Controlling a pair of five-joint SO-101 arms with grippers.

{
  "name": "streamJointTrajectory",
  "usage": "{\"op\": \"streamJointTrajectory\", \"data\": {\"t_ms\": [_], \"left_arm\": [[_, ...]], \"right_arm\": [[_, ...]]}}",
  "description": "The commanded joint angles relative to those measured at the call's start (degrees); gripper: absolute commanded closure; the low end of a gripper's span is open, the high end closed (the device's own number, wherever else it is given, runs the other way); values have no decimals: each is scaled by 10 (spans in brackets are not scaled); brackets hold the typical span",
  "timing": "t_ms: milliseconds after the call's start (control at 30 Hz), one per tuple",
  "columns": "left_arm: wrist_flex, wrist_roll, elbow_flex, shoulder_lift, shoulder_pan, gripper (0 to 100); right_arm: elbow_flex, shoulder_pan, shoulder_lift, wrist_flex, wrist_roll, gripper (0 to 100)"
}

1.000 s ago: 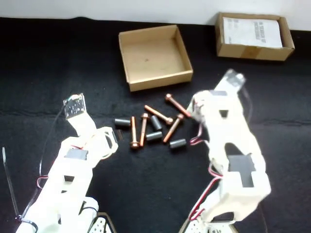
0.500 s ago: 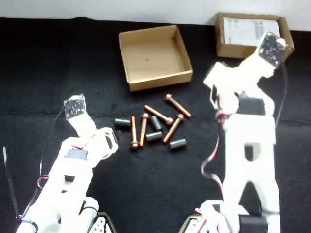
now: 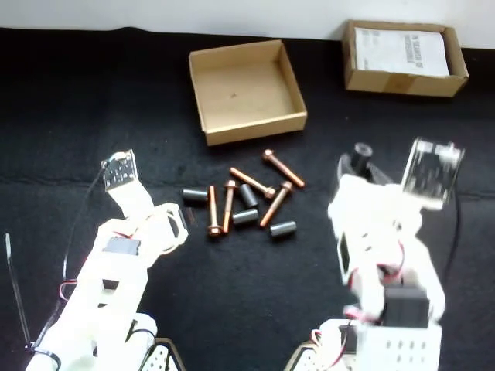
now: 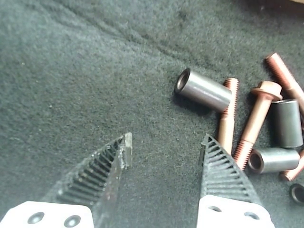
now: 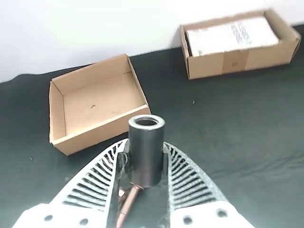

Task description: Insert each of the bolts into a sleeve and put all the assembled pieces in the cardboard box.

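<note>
Several copper bolts [image 3: 229, 205] and dark grey sleeves [image 3: 245, 217] lie mixed on the black cloth, in front of the open cardboard box [image 3: 203, 116]. My right gripper [image 3: 360, 166] is raised to the right of the pile, shut on a sleeve [image 5: 146, 149] held upright. A copper bolt [image 5: 126, 203] shows under that sleeve between the fingers; I cannot tell whether it sits in the sleeve. My left gripper [image 4: 166, 142] hangs open just above the cloth, left of the pile. The nearest sleeve [image 4: 203, 90] lies beyond its fingertips, with bolts [image 4: 256, 118] beside it.
A second cardboard box [image 3: 354, 71] holding a printed sheet stands at the back right against the white wall. Black cloth covers the table, with bare room to the left of the pile and in front of it.
The right arm was low over the pile's right side, then swung up toward the back right. It has now pulled back toward the front. The left arm has kept still.
</note>
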Motion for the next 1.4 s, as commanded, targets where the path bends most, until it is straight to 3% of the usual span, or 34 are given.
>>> {"op": "streamJointTrajectory", "data": {"t_ms": [0, 133, 300, 500, 700, 900, 1367], "left_arm": [[0, 3, -7, 0, 6, 758], [87, 3, -58, 0, 7, 755], [235, 4, -176, 0, 7, 755], [315, 4, -291, 1, 28, 755], [318, 55, -357, 29, 103, 755], [323, 68, -473, 217, 169, 755], [324, 228, -786, 588, 217, 755]], "right_arm": [[87, 0, -157, 0, 49, 992], [182, 0, -298, 2, 95, 992], [201, 44, -282, 9, 98, 992], [232, 50, -291, 7, 87, 992], [297, 50, -291, -55, 89, 992], [368, 50, -291, -103, 88, 992], [449, 51, -291, -133, 88, 992]]}}
